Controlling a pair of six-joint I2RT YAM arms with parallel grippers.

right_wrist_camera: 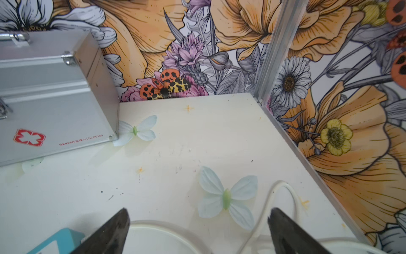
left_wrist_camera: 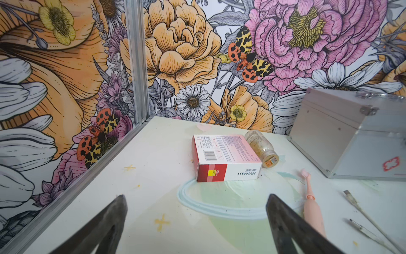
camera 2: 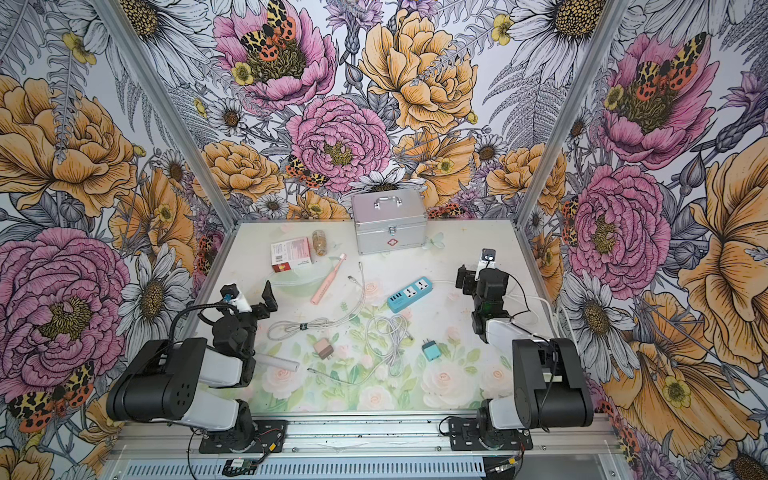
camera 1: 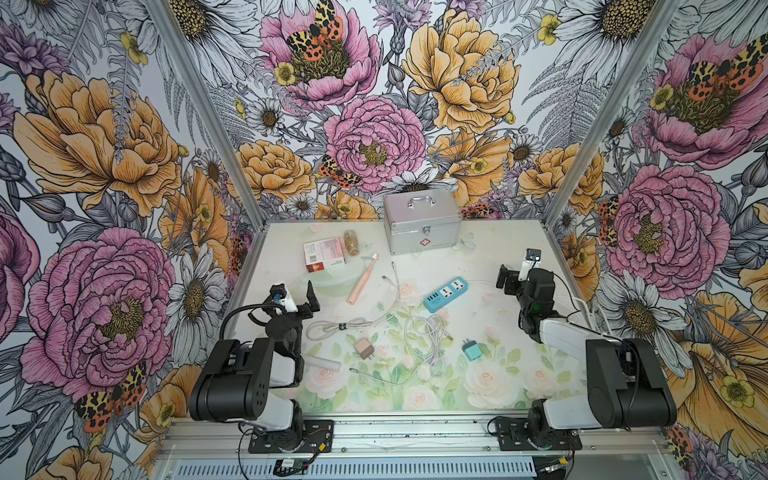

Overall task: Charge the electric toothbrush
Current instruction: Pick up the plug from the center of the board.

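Left wrist view has the left gripper (left_wrist_camera: 196, 199) spread wide and empty above the pale mat. Its dark wedge-shaped fingers sit just beside the slim peach-pink electric toothbrush (left_wrist_camera: 312, 209), which lies flat with its bristle head pointing toward the back of the table. In both top views the toothbrush sits left of centre, slantwise, well apart from the glossy blue power strip (camera 1: 445, 294) at centre right. The right gripper (right_wrist_camera: 198, 211) is likewise apart and holds nothing, hovering over the strip's smooth white cord (right_wrist_camera: 281, 182), probably stationed there to work at the strip. Between the arms lie a braided silver cable (camera 1: 357, 324), a limp white coiled cable (camera 1: 428, 332), a blocky tan-pink adapter (camera 1: 364, 348) and a teal adapter (camera 1: 471, 351); which lead fits the handle I cannot tell from here. Nothing is joined up, so charging looks unstarted
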